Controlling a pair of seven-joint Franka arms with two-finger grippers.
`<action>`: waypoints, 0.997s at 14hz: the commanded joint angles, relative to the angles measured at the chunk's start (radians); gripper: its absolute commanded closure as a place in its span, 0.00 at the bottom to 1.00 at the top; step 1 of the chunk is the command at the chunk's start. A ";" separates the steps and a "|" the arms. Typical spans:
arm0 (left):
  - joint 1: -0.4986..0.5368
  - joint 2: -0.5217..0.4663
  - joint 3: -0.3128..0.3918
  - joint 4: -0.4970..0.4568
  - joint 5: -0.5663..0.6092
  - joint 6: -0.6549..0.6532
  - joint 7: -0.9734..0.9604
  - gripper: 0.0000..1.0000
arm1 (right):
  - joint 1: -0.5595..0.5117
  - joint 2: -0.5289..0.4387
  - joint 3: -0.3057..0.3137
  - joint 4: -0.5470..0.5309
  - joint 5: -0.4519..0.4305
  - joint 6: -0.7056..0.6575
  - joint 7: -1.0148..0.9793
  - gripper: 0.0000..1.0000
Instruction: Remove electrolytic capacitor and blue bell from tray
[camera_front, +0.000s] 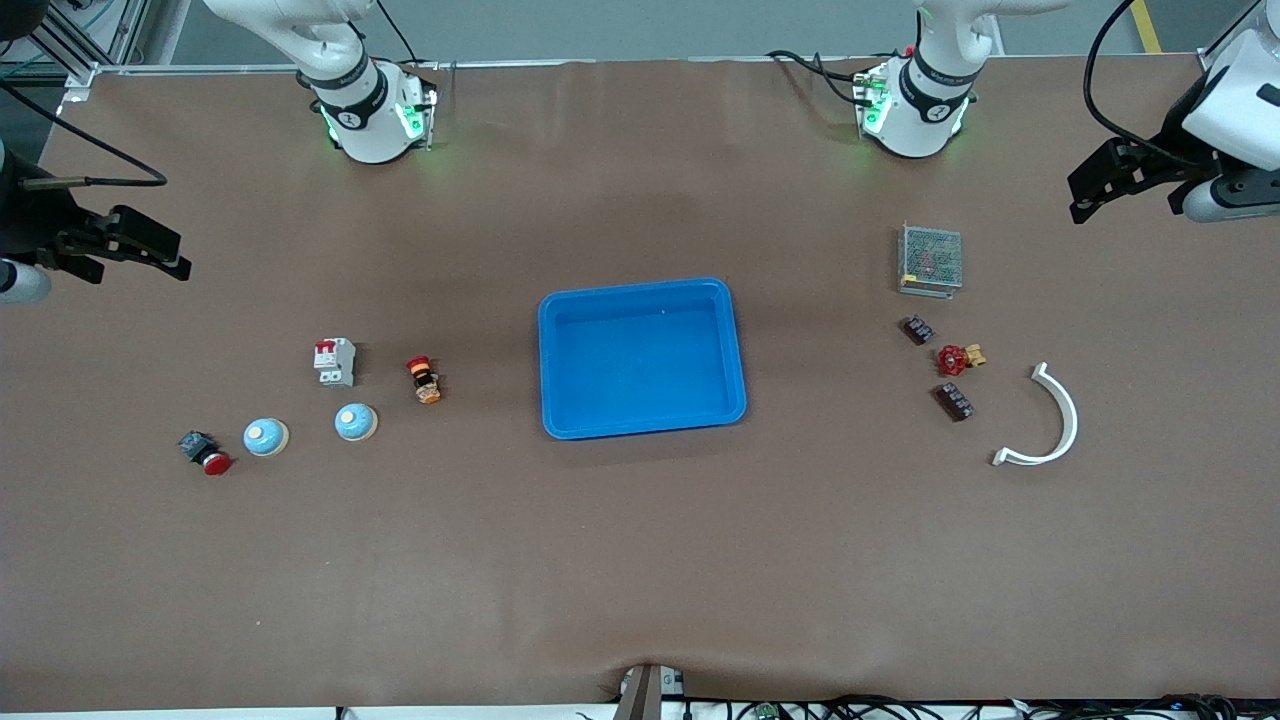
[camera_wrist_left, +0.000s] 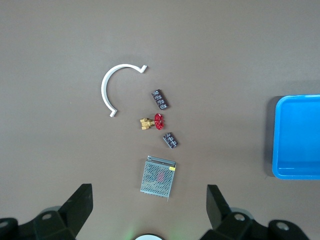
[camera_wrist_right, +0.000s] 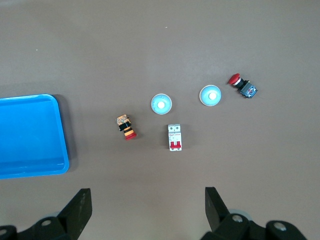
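Nearest the front camera, toward the right arm's end, one red push button (camera_front: 206, 453) and two blue bells (camera_front: 266, 437) (camera_front: 355, 422) were counted, with one circuit breaker (camera_front: 335, 361) farther back. One blue tray (camera_front: 640, 293) was seen mid-table. Toward the left arm's end, two dark terminal blocks (camera_front: 953, 401) (camera_front: 917, 329) were noted. The right gripper (camera_front: 112, 248) and left gripper (camera_front: 1125, 182) were held wide, waiting over the table's ends.

Two pale blue dome-shaped bells lie toward the right arm's end of the table: one bell (camera_front: 356, 422) (camera_wrist_right: 161, 104) upright, the other bell (camera_front: 266, 437) (camera_wrist_right: 210, 95) beside it. Two small dark blocks, possibly terminal blocks (camera_front: 955, 401) (camera_wrist_left: 160, 99), lie flat toward the left arm's end.
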 joint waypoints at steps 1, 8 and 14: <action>0.002 0.006 0.004 -0.002 -0.028 0.011 0.039 0.00 | 0.000 -0.030 0.001 -0.027 0.000 0.001 0.000 0.00; 0.002 0.011 0.005 0.017 -0.020 0.005 0.064 0.00 | -0.001 -0.030 -0.001 -0.030 -0.005 -0.003 -0.001 0.00; 0.002 0.012 0.005 0.017 -0.026 -0.006 0.101 0.00 | -0.006 -0.030 -0.001 -0.035 -0.007 0.000 -0.001 0.00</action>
